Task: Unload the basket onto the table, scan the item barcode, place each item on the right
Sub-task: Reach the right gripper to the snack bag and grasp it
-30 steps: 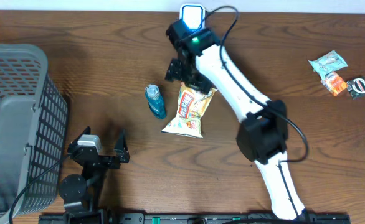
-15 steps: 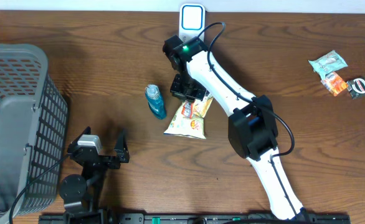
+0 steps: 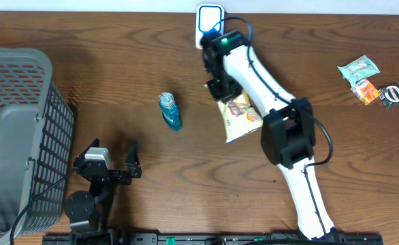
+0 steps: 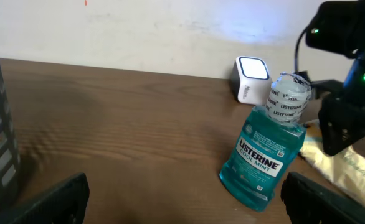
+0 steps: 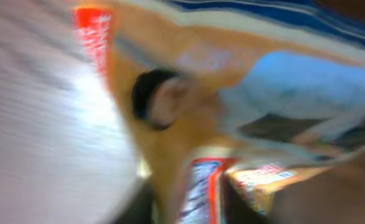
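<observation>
**Current state.** The snack bag (image 3: 242, 117) lies on the table with its upper end under the right gripper (image 3: 220, 87) and its lower end angled toward the right arm's elbow. The barcode scanner (image 3: 210, 16) stands near, at the far table edge. The right jaws are partly open, not closed on the bag, and the right wrist view is filled with blurred packaging. The left gripper (image 3: 113, 158) is parked beside the wire basket (image 3: 22, 102), jaws spread wide and empty.

**Hazards to be expected.**
- If the thin film is pinched weakly or only at its edge, the bag may be dropped before the scanner window is reached.
- The limp bag may fold or swing, so that the barcode is creased or turned away and no read is obtained. The barcode's position cannot be confirmed here.
- The scanner may be struck by the wrist, since little room is left between them.
- The Listerine bottle (image 4: 266, 155), standing apart to the left, may be swept by a wide swing.
</observation>
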You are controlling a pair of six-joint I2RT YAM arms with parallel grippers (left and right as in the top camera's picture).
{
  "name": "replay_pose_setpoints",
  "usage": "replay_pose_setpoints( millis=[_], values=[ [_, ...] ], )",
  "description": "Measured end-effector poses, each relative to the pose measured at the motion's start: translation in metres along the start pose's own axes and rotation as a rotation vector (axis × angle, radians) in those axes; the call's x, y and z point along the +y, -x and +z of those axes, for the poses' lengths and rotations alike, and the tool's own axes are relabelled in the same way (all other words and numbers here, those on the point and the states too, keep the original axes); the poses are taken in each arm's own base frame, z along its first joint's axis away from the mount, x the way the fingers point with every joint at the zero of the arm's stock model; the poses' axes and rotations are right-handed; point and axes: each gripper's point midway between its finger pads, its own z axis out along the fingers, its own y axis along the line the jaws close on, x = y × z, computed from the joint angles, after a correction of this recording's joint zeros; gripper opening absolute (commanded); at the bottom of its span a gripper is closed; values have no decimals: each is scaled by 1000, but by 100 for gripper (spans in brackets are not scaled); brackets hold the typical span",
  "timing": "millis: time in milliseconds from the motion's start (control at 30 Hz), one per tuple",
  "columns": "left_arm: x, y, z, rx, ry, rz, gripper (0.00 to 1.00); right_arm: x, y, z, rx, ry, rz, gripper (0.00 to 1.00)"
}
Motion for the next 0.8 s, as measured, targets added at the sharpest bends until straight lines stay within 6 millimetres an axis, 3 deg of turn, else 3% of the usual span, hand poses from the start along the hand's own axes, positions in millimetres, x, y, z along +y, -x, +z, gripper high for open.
replay_pose_setpoints(
  millis=[167,300,400,500,600,733,800],
  values=[
    [0,0,0,0,0,0,98,-12,2,-30,-66,-7,-20,77],
    [0,0,0,0,0,0,98,-2,4,-75,-170,19,-26,76],
    [0,0,0,0,0,0,98,11,3,-94,-209,35,-10,74],
    [0,0,0,0,0,0,98,24,2,-87,-199,39,-13,74],
    [0,0,0,0,0,0,98,35,2,-64,-173,17,-28,75],
    [0,0,0,0,0,0,98,34,-5,-32,-128,-59,-11,76],
    [0,0,0,0,0,0,98,27,-8,-18,-110,-109,24,65]
  ],
)
